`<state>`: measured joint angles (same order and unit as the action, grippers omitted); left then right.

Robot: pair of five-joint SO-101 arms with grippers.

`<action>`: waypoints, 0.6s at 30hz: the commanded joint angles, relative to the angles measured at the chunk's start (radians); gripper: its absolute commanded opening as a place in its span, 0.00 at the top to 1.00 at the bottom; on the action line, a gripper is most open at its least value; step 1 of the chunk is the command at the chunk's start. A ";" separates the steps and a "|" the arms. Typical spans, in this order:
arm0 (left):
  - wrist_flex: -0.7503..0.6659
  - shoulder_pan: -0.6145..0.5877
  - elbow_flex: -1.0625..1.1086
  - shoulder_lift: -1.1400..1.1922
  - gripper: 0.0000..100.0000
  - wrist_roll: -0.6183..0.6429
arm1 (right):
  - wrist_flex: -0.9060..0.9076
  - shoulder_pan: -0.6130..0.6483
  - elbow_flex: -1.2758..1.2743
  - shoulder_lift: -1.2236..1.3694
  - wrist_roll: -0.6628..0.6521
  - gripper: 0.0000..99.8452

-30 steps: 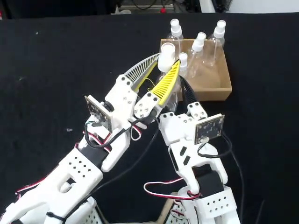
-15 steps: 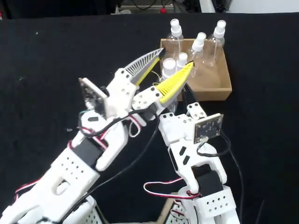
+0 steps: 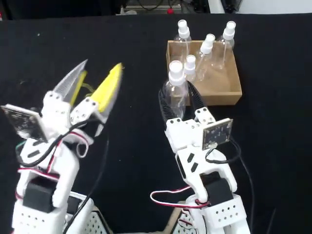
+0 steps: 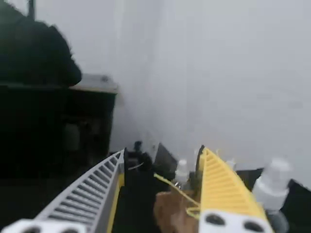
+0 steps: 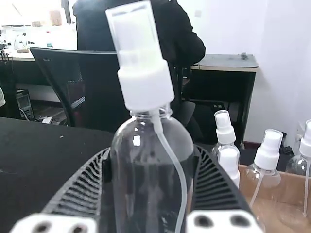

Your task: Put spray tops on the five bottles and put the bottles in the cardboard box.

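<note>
Bottle (image 5: 146, 165) base hidden between the right arm's black fingers (image 5: 77, 194); blurred brown patch, perhaps the cardboard box (image 4: 170, 216).

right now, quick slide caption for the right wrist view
Right gripper clamps a topped spray bottle upright; more topped bottles stand in the cardboard box beyond.

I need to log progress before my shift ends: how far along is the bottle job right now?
Done: four capped bottles stand in the cardboard box. In hand: the right gripper holds the fifth bottle, spray top on, just outside the box's near corner; the left gripper is open, apart. Left: set that bottle in the box.
</note>
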<state>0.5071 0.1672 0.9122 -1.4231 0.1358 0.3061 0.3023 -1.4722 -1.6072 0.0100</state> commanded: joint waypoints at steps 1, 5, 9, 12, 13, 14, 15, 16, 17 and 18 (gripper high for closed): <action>0.066 -0.108 0.245 -0.206 0.76 0.014 | 0.097 0.006 0.120 -0.007 0.002 0.92; 0.064 -0.105 0.484 -0.411 0.76 0.014 | 0.127 -0.064 0.193 -0.005 0.000 0.92; 0.035 -0.116 0.565 -0.373 0.76 0.014 | 0.129 -0.209 0.268 0.022 0.006 0.92; -0.008 -0.105 0.654 -0.368 0.76 0.014 | 0.129 -0.288 0.335 0.124 0.008 0.92; -0.034 -0.105 0.690 -0.368 0.76 0.014 | 0.129 -0.310 0.358 0.168 0.008 0.92; -0.064 -0.105 0.728 -0.368 0.76 0.014 | 0.129 -0.333 0.380 0.216 0.008 0.92; -0.101 -0.105 0.768 -0.368 0.76 0.014 | 0.126 -0.359 0.398 0.260 0.008 0.92; -0.130 -0.105 0.794 -0.361 0.76 0.014 | 0.121 -0.387 0.415 0.303 0.008 0.92; -0.130 -0.110 0.789 -0.356 0.76 0.014 | 0.120 -0.419 0.430 0.338 0.008 0.92; -0.109 -0.113 0.788 -0.359 0.76 0.014 | 0.120 -0.451 0.450 0.374 0.008 0.92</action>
<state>0.4396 0.0660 1.6701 -1.7822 0.1450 0.4304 -0.0568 -1.1193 -1.3326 0.0100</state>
